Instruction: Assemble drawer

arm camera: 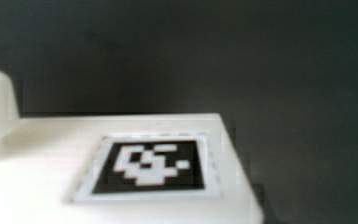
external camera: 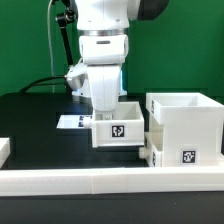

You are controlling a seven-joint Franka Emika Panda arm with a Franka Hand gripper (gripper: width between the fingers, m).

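Right now I see my arm standing straight down over a white tray held up above the black counter, its lower end dipping inside the tray's open top. My hand is hidden behind the tray wall in the exterior view and does not show in the wrist view, so I cannot tell whether its fingers are apart or together. The tray's front carries a black-and-white tag. The large cube-shaped casing sits just beside the tray on the exterior view's right, touching or nearly so. A long low white rail runs along the front. My wrist view, blurred, shows a white surface with a tag against dark counter.
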